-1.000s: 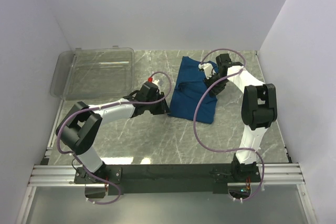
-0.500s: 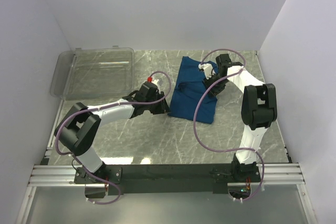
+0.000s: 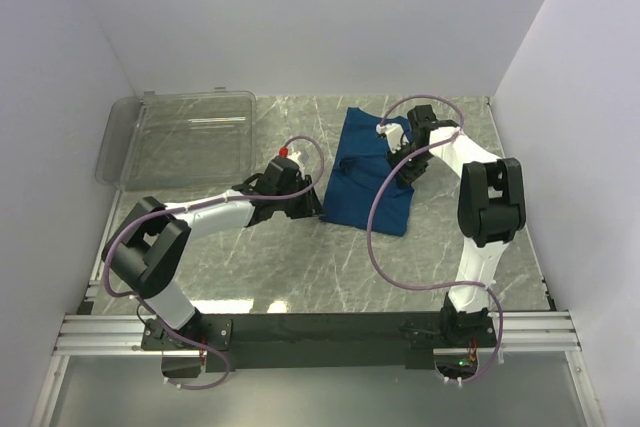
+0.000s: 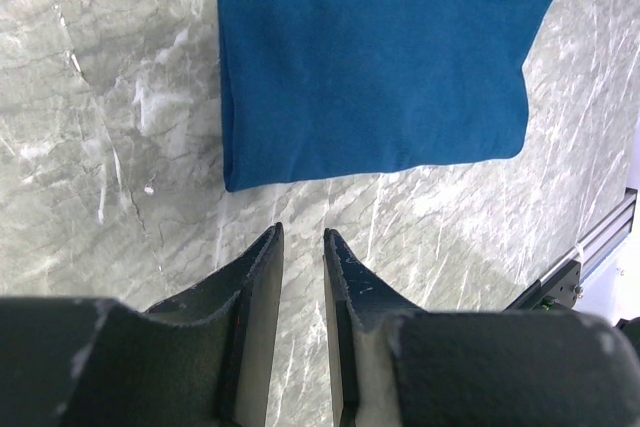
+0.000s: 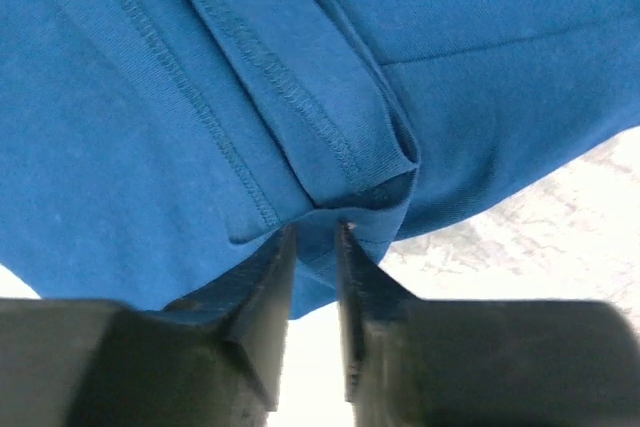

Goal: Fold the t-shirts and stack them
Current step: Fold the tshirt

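Note:
The dark blue t-shirt (image 3: pixel 365 172) lies folded into a long strip on the marble table, right of centre. Its print is hidden. My right gripper (image 3: pixel 400 147) is at the shirt's far right edge. In the right wrist view its jaws (image 5: pixel 315 227) stand narrow, with a bunched fold of the t-shirt (image 5: pixel 200 77) just beyond the tips. My left gripper (image 3: pixel 315 209) hovers just off the shirt's near left corner. In the left wrist view the left gripper (image 4: pixel 302 232) has a narrow empty gap, with bare marble between the fingers and the t-shirt (image 4: pixel 370 57) just beyond.
A clear plastic bin (image 3: pixel 180 137) sits at the far left of the table. Purple cables (image 3: pixel 375 237) loop over the shirt and the table near both arms. White walls close in the table at the back and both sides.
My right gripper has shifted slightly left. The left arm has hardly moved.

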